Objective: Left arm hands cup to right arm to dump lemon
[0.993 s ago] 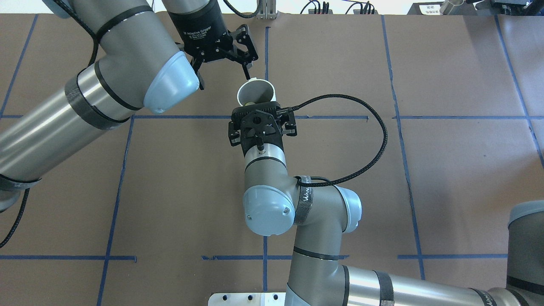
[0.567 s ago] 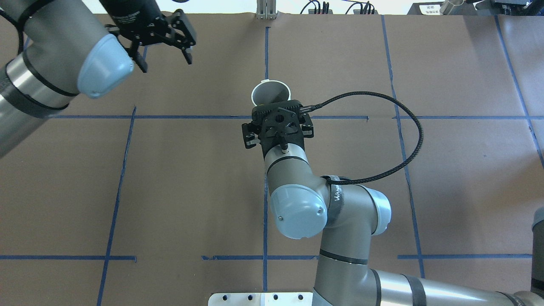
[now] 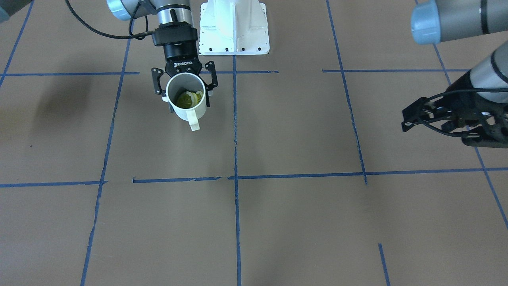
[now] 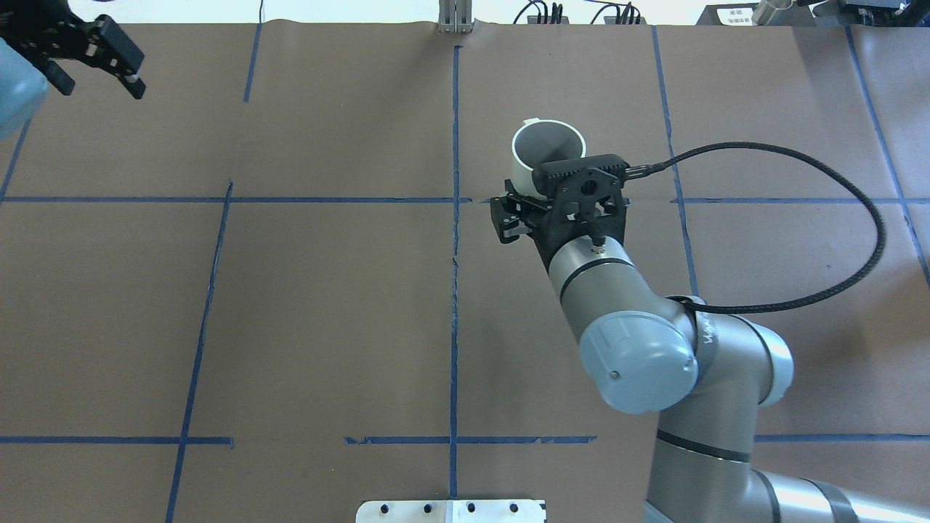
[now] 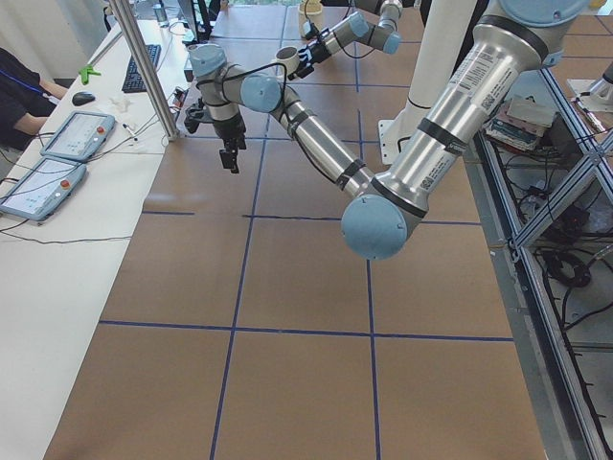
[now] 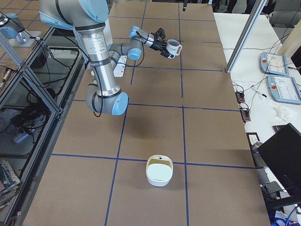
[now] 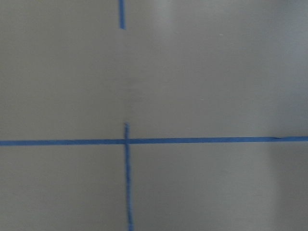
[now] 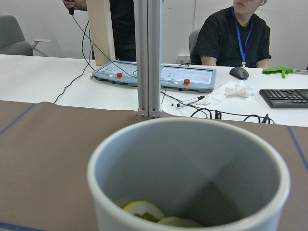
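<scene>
The cream-white cup (image 3: 186,112) stands upright in my right gripper (image 3: 185,94), which is shut on its sides and holds it above the table. Its handle points away from the robot. Yellow-green lemon slices (image 3: 187,99) lie in its bottom and also show in the right wrist view (image 8: 142,210). In the overhead view the cup (image 4: 546,147) is just right of the centre line, partly hidden by the right gripper (image 4: 561,195). My left gripper (image 4: 96,64) is open and empty at the far left back corner, well away from the cup. It also shows in the front view (image 3: 422,115).
A white bowl (image 6: 159,170) sits on the table towards the robot's right end. The robot's white base plate (image 3: 234,28) is at the near edge. Blue tape lines (image 4: 453,240) cross the brown table. Operators, control tablets (image 8: 187,78) and a post (image 8: 147,57) are beyond the far edge.
My left gripper has let go of the cup and pulled back far to the left. My right gripper has carried the cup to the right across the centre line.
</scene>
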Action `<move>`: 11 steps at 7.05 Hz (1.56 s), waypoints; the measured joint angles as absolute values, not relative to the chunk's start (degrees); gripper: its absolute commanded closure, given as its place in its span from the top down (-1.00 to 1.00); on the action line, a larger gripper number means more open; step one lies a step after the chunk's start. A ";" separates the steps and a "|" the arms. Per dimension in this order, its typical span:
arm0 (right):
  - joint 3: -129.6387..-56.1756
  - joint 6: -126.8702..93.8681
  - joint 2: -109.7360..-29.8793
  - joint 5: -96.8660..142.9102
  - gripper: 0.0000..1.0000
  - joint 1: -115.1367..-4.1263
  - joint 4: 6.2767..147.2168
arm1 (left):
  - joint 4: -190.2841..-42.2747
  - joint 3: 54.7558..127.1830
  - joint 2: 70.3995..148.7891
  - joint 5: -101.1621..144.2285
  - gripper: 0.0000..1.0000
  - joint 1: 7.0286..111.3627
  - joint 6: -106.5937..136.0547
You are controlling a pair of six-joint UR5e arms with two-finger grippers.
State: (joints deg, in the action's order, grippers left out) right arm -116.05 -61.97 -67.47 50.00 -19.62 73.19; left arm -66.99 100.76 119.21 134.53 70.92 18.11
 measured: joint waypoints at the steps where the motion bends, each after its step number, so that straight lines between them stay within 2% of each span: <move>1: -119.25 -63.01 -71.95 50.06 -1.00 -20.56 73.13 | -67.28 100.81 115.87 134.27 1.00 72.54 12.66; 3: -124.13 -66.07 -83.31 50.02 -1.00 -21.77 68.10 | -67.52 101.11 112.69 131.94 1.00 73.47 8.93; 5: -121.65 -66.47 -98.27 50.16 -1.00 -23.07 45.65 | -67.51 101.18 111.11 130.49 1.00 73.54 8.90; 8: -109.24 -68.61 -110.21 53.94 -1.00 -27.45 13.67 | -67.52 101.36 109.76 130.40 1.00 73.55 10.16; 11: -92.21 -76.25 -112.55 67.19 -1.00 -39.95 -7.73 | -67.52 101.69 109.90 130.40 1.00 73.45 11.23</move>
